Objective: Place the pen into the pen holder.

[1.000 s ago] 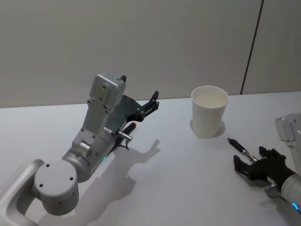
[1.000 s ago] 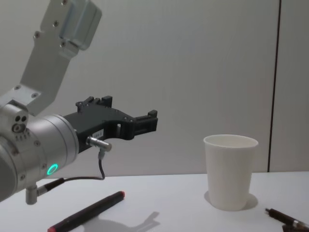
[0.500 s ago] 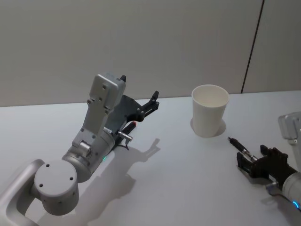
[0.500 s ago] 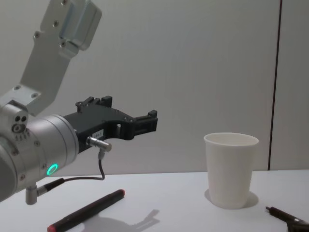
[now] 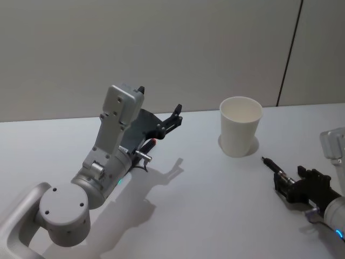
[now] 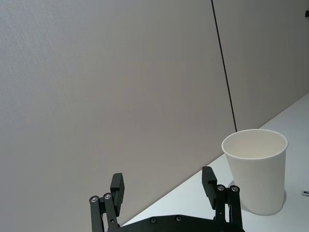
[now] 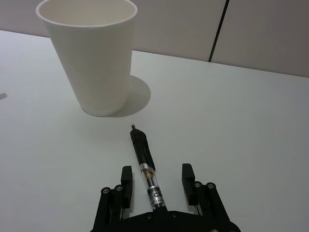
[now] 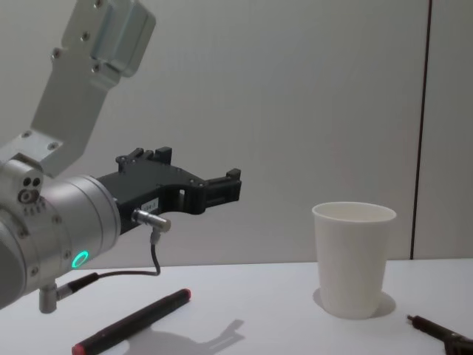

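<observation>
The pen holder (image 5: 240,127) (image 6: 256,176) (image 7: 94,55) (image 8: 353,259) is a white paper cup standing upright on the table. A black pen with a clear barrel (image 5: 271,166) (image 7: 145,159) (image 8: 432,330) lies on the table to the right of it and nearer to me. My right gripper (image 5: 294,181) (image 7: 157,171) is low over the table, open, with one finger on each side of that pen's rear half. My left gripper (image 5: 160,99) (image 6: 163,178) (image 8: 198,168) hangs open and empty above the table at left. Below it lies a black pen with a red tip (image 8: 133,322) (image 5: 153,142).
The white table (image 5: 205,205) stretches from the wall at the back to the front edge. The left arm's large grey body (image 5: 102,178) rises over the table's left half. Bare surface lies between the cup and the left arm.
My right gripper has shifted slightly to the right and back along the pen on the table. The left arm, the cup and both pens have stayed put.
</observation>
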Motion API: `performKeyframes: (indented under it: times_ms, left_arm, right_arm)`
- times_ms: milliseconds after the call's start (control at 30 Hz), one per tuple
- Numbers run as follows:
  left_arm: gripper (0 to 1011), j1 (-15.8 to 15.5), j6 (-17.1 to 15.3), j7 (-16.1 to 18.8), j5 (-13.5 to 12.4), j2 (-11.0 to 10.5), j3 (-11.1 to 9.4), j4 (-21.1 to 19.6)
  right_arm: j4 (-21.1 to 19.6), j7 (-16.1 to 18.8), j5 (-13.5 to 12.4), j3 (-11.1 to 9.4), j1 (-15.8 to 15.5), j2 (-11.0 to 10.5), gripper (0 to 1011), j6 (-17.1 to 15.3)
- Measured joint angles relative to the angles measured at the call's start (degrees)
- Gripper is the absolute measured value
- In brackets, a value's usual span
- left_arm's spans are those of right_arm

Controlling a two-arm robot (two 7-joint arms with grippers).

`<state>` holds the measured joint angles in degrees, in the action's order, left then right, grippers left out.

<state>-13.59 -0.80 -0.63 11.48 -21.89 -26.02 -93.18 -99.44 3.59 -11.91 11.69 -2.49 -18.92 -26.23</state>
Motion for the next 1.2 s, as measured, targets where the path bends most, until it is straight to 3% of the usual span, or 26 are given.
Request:
performKeyframes:
  times_ms: [867, 1033, 1200]
  left_arm:
    - [1001, 0.0, 0.0, 0.0, 0.0, 0.0, 0.0, 0.0]
    - [1001, 0.0, 0.0, 0.0, 0.0, 0.0, 0.0, 0.0]
    - [1001, 0.0, 0.0, 0.0, 0.0, 0.0, 0.0, 0.0]
  right_arm:
    - [0.2, 0.6, 0.5, 0.0, -0.1, 0.0, 458, 0.9]
    - [0.2, 0.7, 0.5, 0.0, -0.1, 0.0, 400, 0.9]
    - [0.2, 0.8, 0.6, 0.0, -0.1, 0.0, 269, 1.0]
